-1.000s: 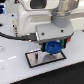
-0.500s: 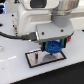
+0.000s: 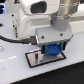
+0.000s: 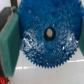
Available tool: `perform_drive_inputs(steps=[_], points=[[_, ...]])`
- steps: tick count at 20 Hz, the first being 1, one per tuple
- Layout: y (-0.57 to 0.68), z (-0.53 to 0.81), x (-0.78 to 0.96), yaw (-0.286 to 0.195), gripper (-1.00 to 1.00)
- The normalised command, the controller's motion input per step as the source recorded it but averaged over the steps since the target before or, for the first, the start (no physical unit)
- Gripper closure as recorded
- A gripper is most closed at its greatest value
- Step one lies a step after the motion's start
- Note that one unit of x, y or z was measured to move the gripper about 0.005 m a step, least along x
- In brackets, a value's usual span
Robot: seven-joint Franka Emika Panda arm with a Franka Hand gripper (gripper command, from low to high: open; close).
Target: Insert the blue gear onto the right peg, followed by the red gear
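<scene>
The blue gear hangs flat just over the grey black-framed plate, with my gripper shut on it. In the wrist view the blue gear fills most of the picture, its toothed rim and dark centre hole showing, and a teal finger pad presses against its rim. A bit of the red gear shows at the picture's edge on the white surface. The right peg is hidden under the gear and the hand in the exterior view, but its light tip shows in the gear's centre hole in the wrist view.
The arm's white body and a black cable fill the exterior view's left and middle. A white tabletop surrounds the plate.
The gripper with the blue gear has sunk slightly toward the plate. Nothing else has moved.
</scene>
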Motion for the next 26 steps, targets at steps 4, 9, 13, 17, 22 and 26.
perform_drive_inputs(steps=[4, 9, 13, 17, 22, 26], points=[[0.03, -0.08, 0.21, 0.0, 1.0], [0.04, -0.15, 0.18, 0.0, 1.0], [0.03, -0.17, 0.15, 0.0, 1.0], [0.05, -0.06, 0.08, 0.0, 1.0], [0.1, 0.05, 0.02, 0.0, -1.0], [0.12, 0.12, -0.02, 0.0, -1.0]])
